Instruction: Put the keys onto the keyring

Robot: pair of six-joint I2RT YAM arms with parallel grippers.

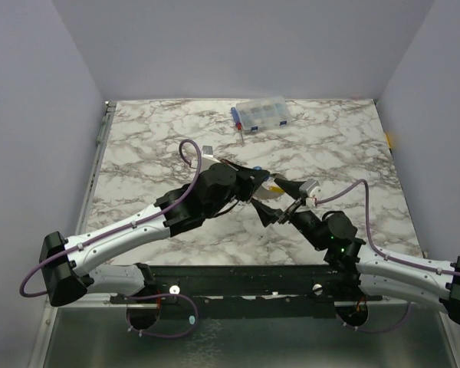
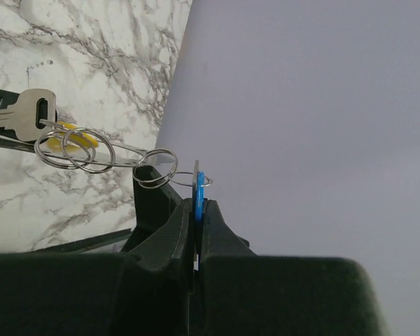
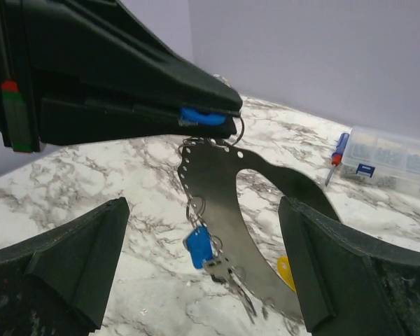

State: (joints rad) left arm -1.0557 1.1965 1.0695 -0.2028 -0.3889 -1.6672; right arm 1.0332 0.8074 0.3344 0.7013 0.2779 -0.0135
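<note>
1. Though flanking the keyring (image 3: 218, 183) with fingers spread wide, holds nothing: right gripper (image 3: 203, 217), released, nearest, set at 5 o'clock of the cluster above mid-worktop (image 1: 353, 153).
2. Just beyond, reaching in from 9 o'clock: left gripper (image 2: 198, 210), clenched on a blue key (image 2: 199, 183) held edge-on, well above the marble.
3. Apparently hanging from that blue key by small wire rings (image 2: 91, 150): the keyring, a flat silver crescent with a row of holes, off the worktop, between the two grippers.
4. Lower down on the same cluster: a second blue key (image 3: 198, 246), a silver cut key (image 2: 28, 115) and a yellow key (image 3: 285, 269).
5. Judged step: threading well under way, and now probably a hand-over or a steadying of the keyring. Loose keys elsewhere: cannot tell.
6. Next move likely calls for:
   - closing the right gripper on the flat of the crescent, clear of the dangling keys;
   - avoiding any twist on the fine rings;
   - holding the left clamp firm until the load is shared.
7. Farthest, toward 12 o'clock:
   - clear compartment box (image 1: 261, 115), with small blue parts inside and the other contents too small to tell;
   - lid open or shut: cannot tell;
   - red-and-blue screwdriver (image 1: 238, 129) touching or just beside the box at its 8 o'clock.
</note>
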